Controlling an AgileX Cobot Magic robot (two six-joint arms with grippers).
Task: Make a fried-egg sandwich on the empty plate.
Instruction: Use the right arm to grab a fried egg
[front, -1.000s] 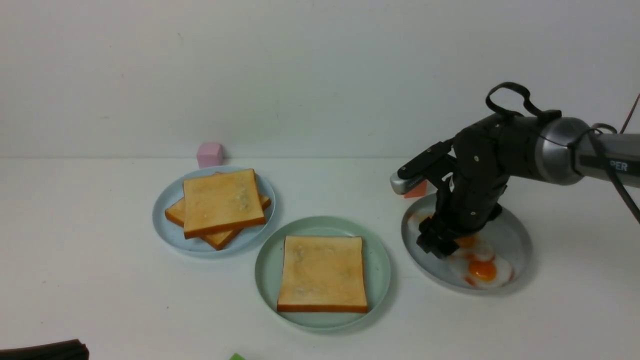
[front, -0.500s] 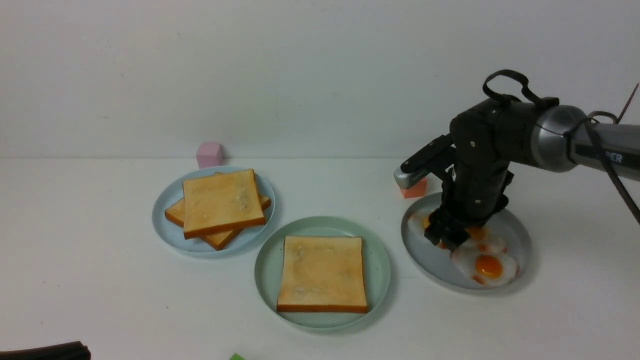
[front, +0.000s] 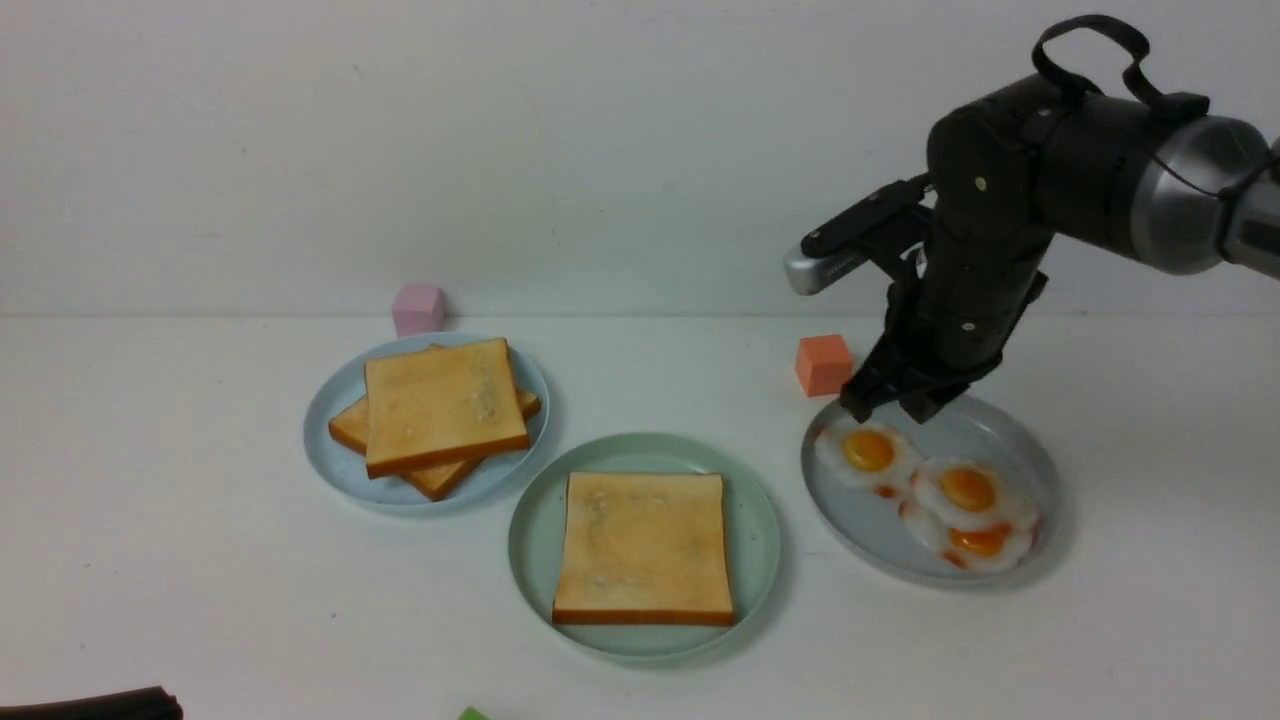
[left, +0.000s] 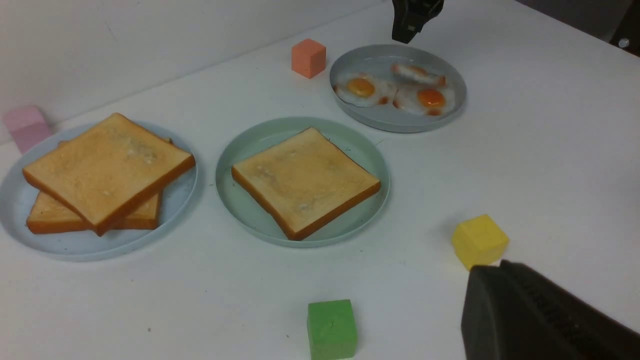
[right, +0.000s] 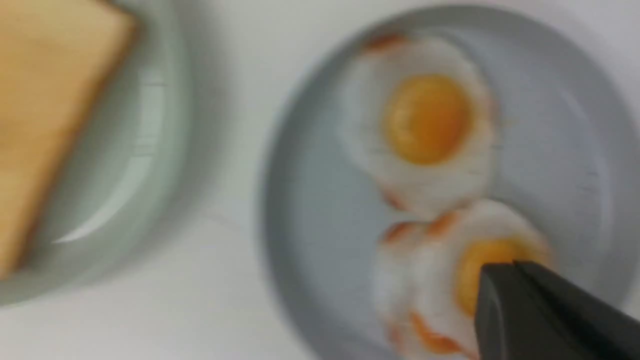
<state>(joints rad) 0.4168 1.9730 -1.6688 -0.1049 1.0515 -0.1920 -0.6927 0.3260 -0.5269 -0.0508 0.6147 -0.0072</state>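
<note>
White counter (front: 150, 520), front view: matte and smooth. It meets a plain pale wall (front: 600, 150) at its far edge, with wide bare stretches at the left and at the near right.
Task plate, front view: the mint-green plate (front: 758, 540) is round, low-rimmed, glossy plastic and sits mid-counter near the front. One square toast slice (front: 645, 545), golden with a darker crust, lies flat on it; that slice is all of the sandwich so far.
Neighbours, front view: the light blue plate (front: 340, 385) sits left and farther back, carrying two stacked slices (front: 445, 405) with the upper one turned askew. The grey plate (front: 1012, 435) sits to the right, holding three fried eggs (front: 968, 490) with white, overlapping edges and orange yolks. Strips of bare counter part the three plates.
Right arm, front view: the right gripper (front: 893, 402) hangs above the grey plate's far rim, jaws pressed together and empty, apart from the eggs.
Cubes, front view: a pink cube (front: 418, 308) sits behind the light blue plate. An orange cube (front: 823, 365) sits just beside the grey plate's far-left rim.
Left wrist view: a green cube (left: 331, 329) and a yellow cube (left: 479, 241) sit on the near counter, well apart from the plates. Of the left gripper (left: 500, 300) only one dark, faintly ridged finger shows; it is closed.
Right wrist view: blurred. Dark fingers meet in a closed wedge over one egg's yolk, and the mint-green plate's rim lies beside the grey plate.
</note>
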